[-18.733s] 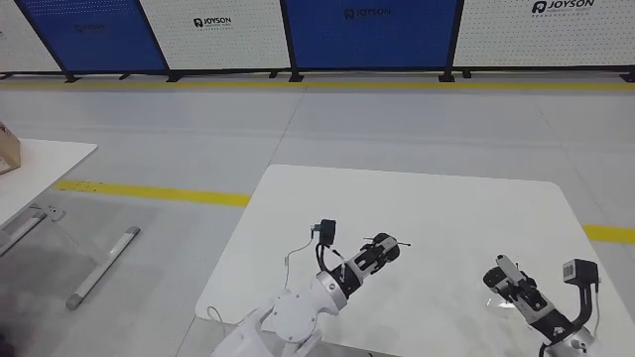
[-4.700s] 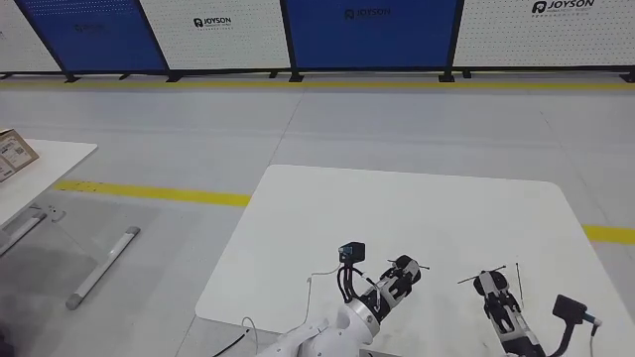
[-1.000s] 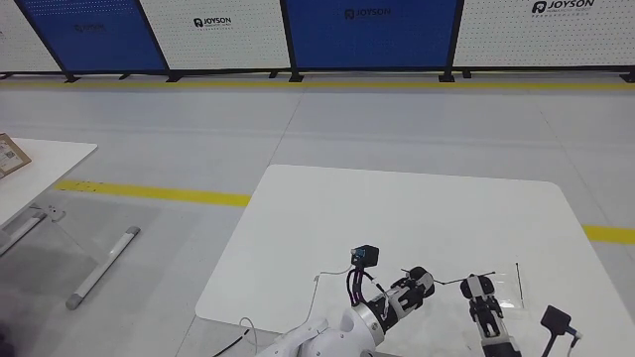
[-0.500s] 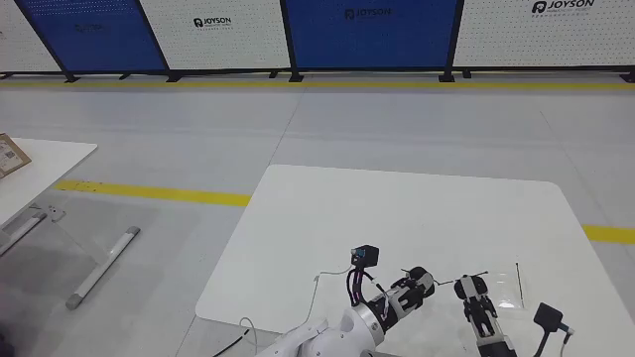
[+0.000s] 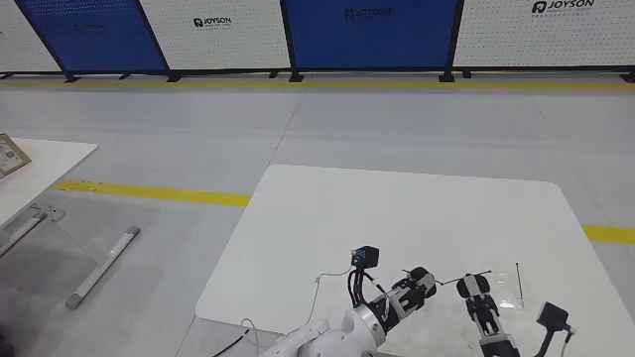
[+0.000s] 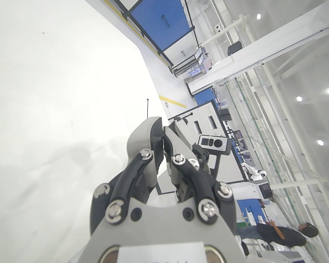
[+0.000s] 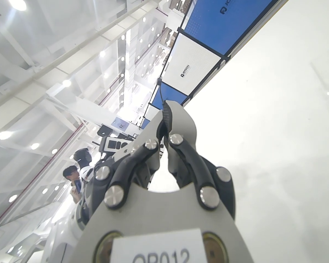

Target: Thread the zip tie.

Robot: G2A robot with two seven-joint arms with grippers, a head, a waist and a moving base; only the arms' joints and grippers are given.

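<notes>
Above the near part of a white rectangular table (image 5: pixel 397 208), the right gripper (image 7: pixel 166 104) clamps a thin black plastic zip tie (image 7: pixel 159 82), its small head jutting past the fingertips. Just beside it, the left gripper (image 6: pixel 163 128), fingers pressed together, pinches a second thin black strip (image 6: pixel 190 114) crosswise at its tips. The two grippers face each other, close but apart. A third black tie (image 5: pixel 517 283) lies flat on the table near the right gripper.
</notes>
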